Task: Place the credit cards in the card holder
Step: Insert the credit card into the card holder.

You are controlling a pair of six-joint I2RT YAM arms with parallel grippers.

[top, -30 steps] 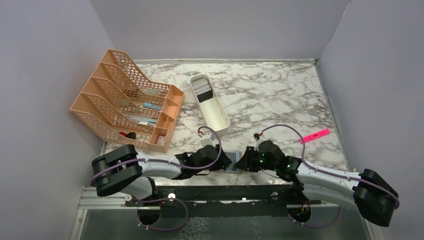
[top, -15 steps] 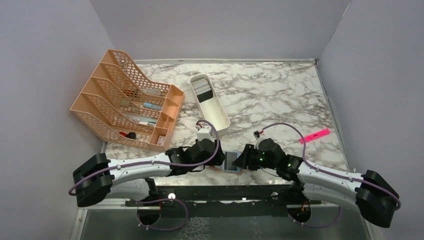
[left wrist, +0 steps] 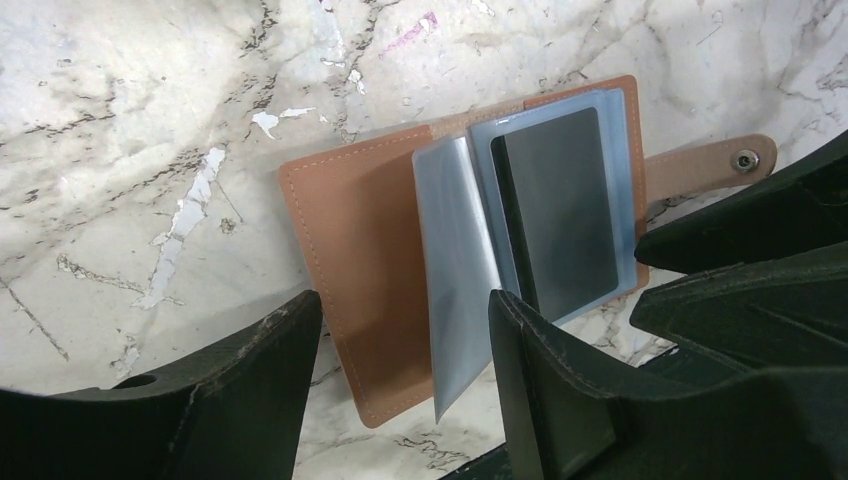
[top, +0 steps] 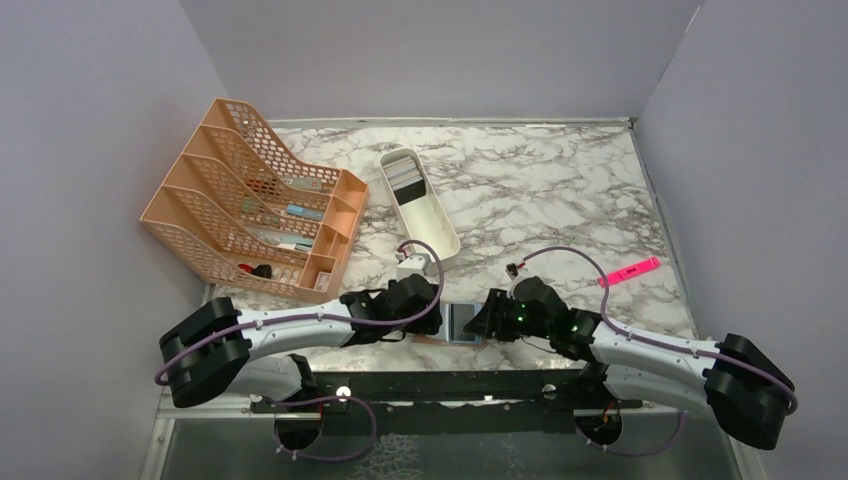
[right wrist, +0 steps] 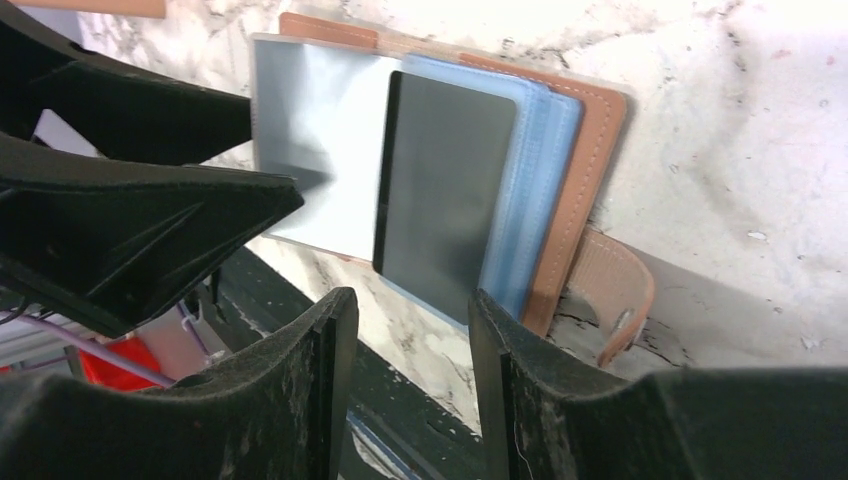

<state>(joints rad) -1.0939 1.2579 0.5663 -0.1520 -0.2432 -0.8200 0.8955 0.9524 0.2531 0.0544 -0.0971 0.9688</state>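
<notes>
The left gripper (left wrist: 400, 322), wide and empty, has backed toward nine o'clock, baring the open card holder (left wrist: 365, 250) with a dark card (left wrist: 560, 210) sleeved. The right gripper (right wrist: 410, 305), also wide, sits at three o'clock. One card looks done.

1. Records the card holder (left wrist: 345, 240) as tan-brown, with paler stitching along its edge and a silvery snap button (left wrist: 743, 160).
2. Notes one credit card (left wrist: 555, 215) as dark grey, and the sleeves (left wrist: 455, 290) as pale blue-grey and translucent.
3. Logs the table (top: 540, 190) as white marble with grey-brown veining.
4. Lists the file rack (top: 250, 200) as peach-orange mesh, the tray (top: 435, 225) as white, the highlighter (top: 630, 271) as pink.
5. Marks the left gripper (left wrist: 400, 390) and right gripper (right wrist: 405, 370) as black.
</notes>
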